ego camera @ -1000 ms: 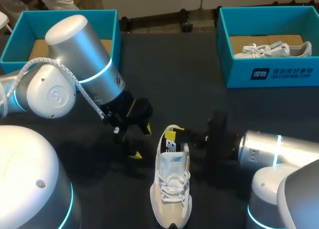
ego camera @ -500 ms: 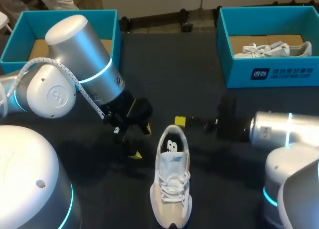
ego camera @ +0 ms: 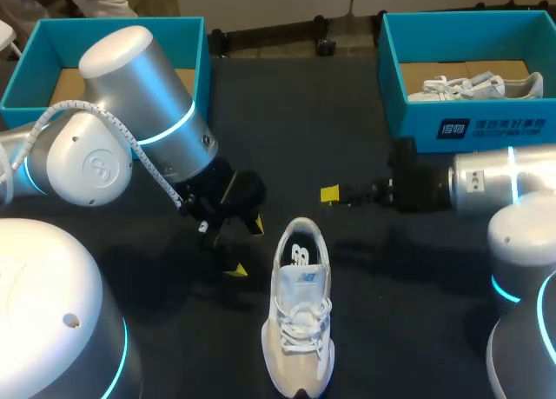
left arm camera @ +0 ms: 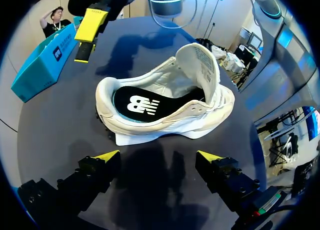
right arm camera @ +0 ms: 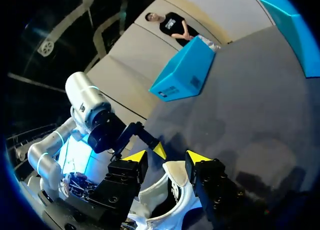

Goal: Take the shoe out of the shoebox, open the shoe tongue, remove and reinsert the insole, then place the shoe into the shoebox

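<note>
Dark table (ego camera: 347, 112): shoe (ego camera: 300, 321) lay outside shoebox (ego camera: 43, 47), tongue (left arm camera: 200, 59) open, insole (left arm camera: 140, 104) seated; reboxing remained, I judged. My left gripper (left arm camera: 157, 160) and right gripper (right arm camera: 165, 157) gaped empty.

The left arm (ego camera: 130, 129) is seen entering from the left side, its wrist angled down toward the table. The left gripper (left arm camera: 159, 157) is held low, fingers spread wide. The right arm (ego camera: 495, 183) is extended level from the right. The right gripper (right arm camera: 165, 157) is likewise held with fingers parted.
</note>
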Tool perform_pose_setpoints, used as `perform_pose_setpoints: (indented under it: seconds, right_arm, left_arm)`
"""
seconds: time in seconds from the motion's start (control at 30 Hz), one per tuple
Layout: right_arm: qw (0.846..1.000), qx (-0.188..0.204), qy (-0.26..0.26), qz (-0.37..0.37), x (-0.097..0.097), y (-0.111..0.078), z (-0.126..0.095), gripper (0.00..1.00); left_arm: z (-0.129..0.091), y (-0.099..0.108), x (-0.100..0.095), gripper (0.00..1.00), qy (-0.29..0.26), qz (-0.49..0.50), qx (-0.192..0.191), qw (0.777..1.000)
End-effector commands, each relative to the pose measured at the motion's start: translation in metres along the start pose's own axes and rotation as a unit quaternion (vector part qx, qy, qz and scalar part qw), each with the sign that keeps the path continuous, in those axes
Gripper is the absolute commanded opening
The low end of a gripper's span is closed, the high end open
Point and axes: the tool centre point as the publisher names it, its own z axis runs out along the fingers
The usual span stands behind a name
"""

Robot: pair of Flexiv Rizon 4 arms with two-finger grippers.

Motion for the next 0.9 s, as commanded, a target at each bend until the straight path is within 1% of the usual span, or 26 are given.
perform_pose_setpoints:
  seconds: [0.03,0.17,0.27,0.3,0.33,0.37,0.4,0.53,0.7,0.83,0.9]
  right_arm:
    - [0.986,0.163,-0.03,0.005,0.006,0.004,-0.008,0.48]
    - [0.98,0.19,-0.065,0.01,0.004,0.006,-0.014,0.47]
    - [0.976,0.201,-0.08,0.015,0.003,0.007,-0.017,0.46]
    - [0.974,0.206,-0.096,0.017,0.001,0.008,-0.018,0.43]
    - [0.972,0.209,-0.104,0.018,0.001,0.008,-0.019,0.37]
    - [0.97,0.211,-0.12,0.019,0.0,0.009,-0.019,0.14]
    - [0.968,0.215,-0.13,0.019,0.0,0.009,-0.019,0.0]
    - [0.96,0.222,-0.171,0.014,0.0,0.01,-0.018,0.0]
    - [0.956,0.221,-0.192,0.01,0.0,0.008,-0.017,0.0]
    - [0.952,0.215,-0.217,0.01,0.004,0.004,-0.018,0.0]
    - [0.947,0.207,-0.244,0.01,0.009,-0.001,-0.02,0.0]
  left_arm:
    - [0.001,0.0,0.001,1.0,-0.001,0.0,-0.001,1.0]
    - [0.001,0.0,0.001,1.0,-0.001,0.0,-0.001,1.0]
    - [0.001,0.0,0.001,1.0,-0.001,0.0,-0.001,1.0]
    - [0.0,0.001,-0.001,1.0,0.0,-0.003,-0.007,1.0]
    - [-0.001,0.002,-0.001,1.0,0.001,-0.004,-0.01,1.0]
    - [-0.003,0.004,-0.002,1.0,0.002,-0.007,-0.017,1.0]
    - [-0.005,0.007,-0.002,1.0,0.003,-0.007,-0.017,1.0]
    - [-0.015,0.015,-0.003,1.0,0.006,-0.015,-0.014,1.0]
    - [-0.025,0.026,-0.004,1.0,-0.001,-0.019,-0.015,1.0]
    - [-0.033,0.034,-0.002,1.0,0.005,0.0,-0.017,1.0]
    - [-0.041,0.043,0.001,1.0,0.014,0.027,-0.021,0.999]
